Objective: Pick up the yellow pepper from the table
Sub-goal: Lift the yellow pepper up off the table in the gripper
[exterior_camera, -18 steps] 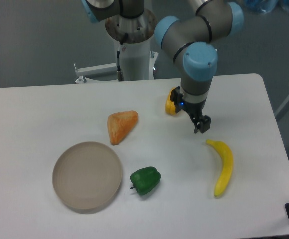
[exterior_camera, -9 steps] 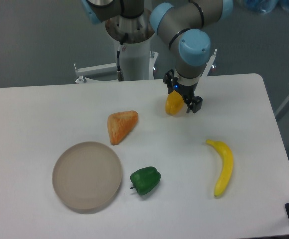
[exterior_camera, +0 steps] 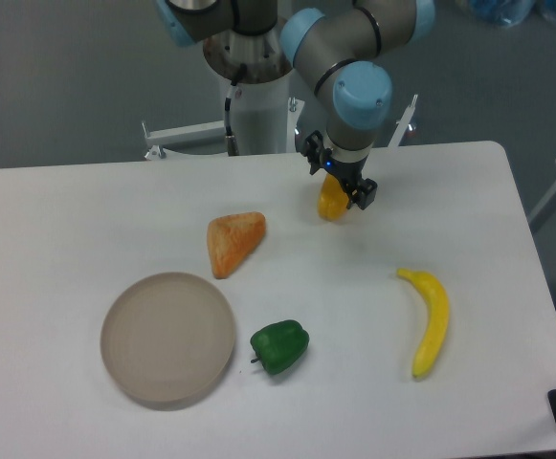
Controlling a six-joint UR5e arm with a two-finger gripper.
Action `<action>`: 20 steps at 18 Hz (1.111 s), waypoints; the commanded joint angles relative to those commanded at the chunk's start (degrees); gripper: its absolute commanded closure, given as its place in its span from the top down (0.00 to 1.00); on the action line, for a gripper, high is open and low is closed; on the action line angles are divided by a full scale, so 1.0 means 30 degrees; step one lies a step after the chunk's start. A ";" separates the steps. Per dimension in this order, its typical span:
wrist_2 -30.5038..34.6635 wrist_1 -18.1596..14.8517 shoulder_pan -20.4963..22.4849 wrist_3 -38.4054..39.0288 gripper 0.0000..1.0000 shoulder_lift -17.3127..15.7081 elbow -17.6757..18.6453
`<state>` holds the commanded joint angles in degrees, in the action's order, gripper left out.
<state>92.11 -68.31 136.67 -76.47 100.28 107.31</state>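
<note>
The yellow pepper [exterior_camera: 330, 206] sits on the white table [exterior_camera: 86, 210] at the back, right of centre. It is small, glossy and yellow-orange, and its top is partly hidden by the gripper. My gripper [exterior_camera: 337, 178] hangs right over it and is open. One dark finger [exterior_camera: 312, 155] is at the pepper's back left and the other one [exterior_camera: 363, 192] at its right. I cannot tell whether the fingers touch the pepper.
An orange wedge-shaped piece [exterior_camera: 233, 239] lies left of the pepper. A round beige plate [exterior_camera: 167, 335] and a green pepper [exterior_camera: 279, 346] are at the front. A yellow banana [exterior_camera: 429, 320] lies at the right. The robot base [exterior_camera: 255, 96] stands behind the table.
The gripper has moved back and to the left, from beside the banana's tip to over the yellow pepper. The pepper and the other objects have not moved.
</note>
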 joint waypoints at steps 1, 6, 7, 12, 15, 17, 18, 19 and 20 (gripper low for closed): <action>0.0000 0.0730 0.0000 0.0058 1.00 0.0029 0.0379; 0.2132 0.1821 -0.0029 0.0088 1.00 0.0146 0.0851; 0.2255 0.1879 -0.0029 0.0088 1.00 0.0147 0.1141; 0.2256 0.2671 -0.0029 0.0176 1.00 0.0147 0.2080; 0.2256 0.2875 -0.0059 0.0557 1.00 0.0205 0.2258; 0.2256 0.2905 -0.0088 0.0528 1.00 0.0293 0.2141; 0.2256 0.2934 -0.0088 0.0557 0.95 0.0351 0.2140; 0.2256 0.2934 -0.0059 0.0557 0.75 0.0352 0.2111; 0.2256 0.2934 -0.0088 0.0557 0.62 0.0352 0.2082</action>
<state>98.88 -59.50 136.41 -74.79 101.34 113.56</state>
